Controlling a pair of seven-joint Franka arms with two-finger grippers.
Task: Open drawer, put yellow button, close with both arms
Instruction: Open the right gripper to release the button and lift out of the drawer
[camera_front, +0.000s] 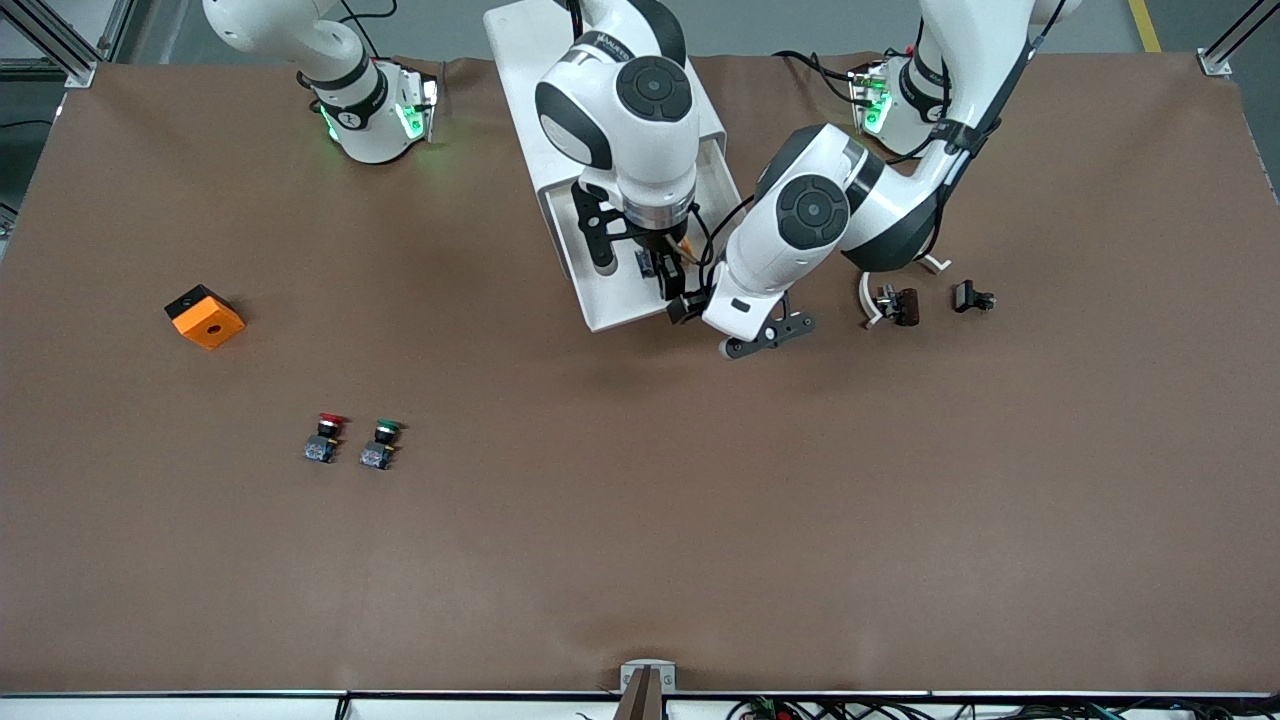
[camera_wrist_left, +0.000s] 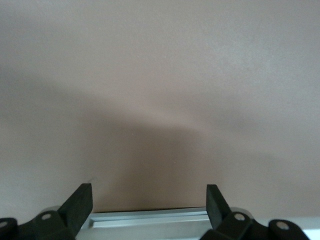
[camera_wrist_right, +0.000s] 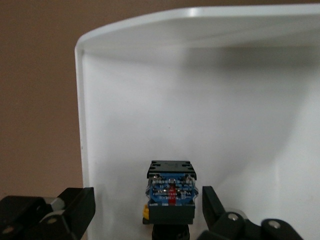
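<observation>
Right gripper (camera_wrist_right: 145, 207) is sitting low in the pulled-out drawer (camera_front: 600, 300), fingers spread wide either side of the yellow button (camera_wrist_right: 170, 192), which is lying on the white floor looking released, so I'd be lifting straight up here to avoid clipping it or the wall. Right arm is reaching over the cabinet, wrist pointing straight down. Left gripper (camera_wrist_left: 149, 205) is hanging at the drawer front's edge, fingers fully open on nothing, arm bent low, looking ready for the push.
</observation>
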